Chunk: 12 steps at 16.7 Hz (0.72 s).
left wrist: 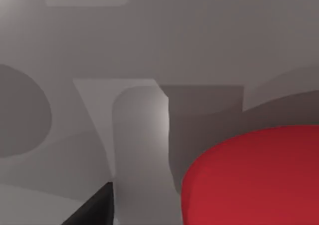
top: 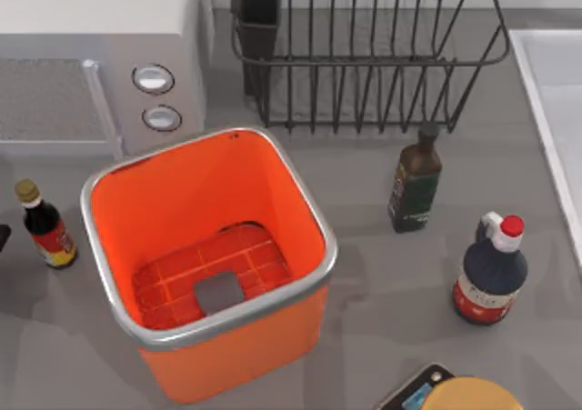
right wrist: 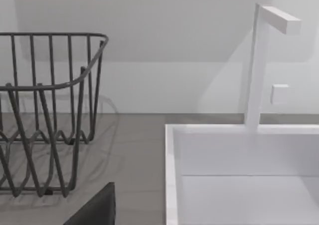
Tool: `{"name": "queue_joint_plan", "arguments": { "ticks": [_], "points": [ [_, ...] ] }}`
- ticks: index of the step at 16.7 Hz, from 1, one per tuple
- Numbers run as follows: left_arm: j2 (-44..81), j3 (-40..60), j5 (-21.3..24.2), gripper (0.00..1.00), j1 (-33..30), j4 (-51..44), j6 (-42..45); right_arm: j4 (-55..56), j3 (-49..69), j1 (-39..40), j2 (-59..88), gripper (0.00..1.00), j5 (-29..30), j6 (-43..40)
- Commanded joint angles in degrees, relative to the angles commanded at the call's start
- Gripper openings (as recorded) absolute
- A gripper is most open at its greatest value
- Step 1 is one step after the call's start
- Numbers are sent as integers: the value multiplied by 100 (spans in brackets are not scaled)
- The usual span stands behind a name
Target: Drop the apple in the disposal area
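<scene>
Looking down, we see the disposal area (top: 207,246) standing open at centre-left of the frame with its gridded floor bare, while the apple (left wrist: 254,177) shows red and close at the lower right of our left wrist view, and we cannot tell how either gripper stands.

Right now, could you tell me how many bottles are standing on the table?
3: a small bottle at the left edge, a dark green bottle before the dish rack, and a red-capped bottle at right.

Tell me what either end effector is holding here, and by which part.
Cannot be told: a glossy red round surface looms in the left wrist view, but no grip shows. The orange square bin sits without fruit inside.
</scene>
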Motion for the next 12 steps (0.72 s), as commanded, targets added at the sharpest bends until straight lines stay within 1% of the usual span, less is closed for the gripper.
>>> {"name": "queue_joint_plan", "arguments": {
  "ticks": [9, 10, 12],
  "points": [
    [0, 0, 0, 2, 0, 0, 0, 0, 0, 0, 0, 100, 0, 0],
    [0, 0, 0, 0, 0, 0, 0, 0, 0, 0, 0, 100, 0, 0],
    [0, 0, 0, 0, 0, 0, 0, 0, 0, 0, 0, 100, 0, 0]
  ]
}}
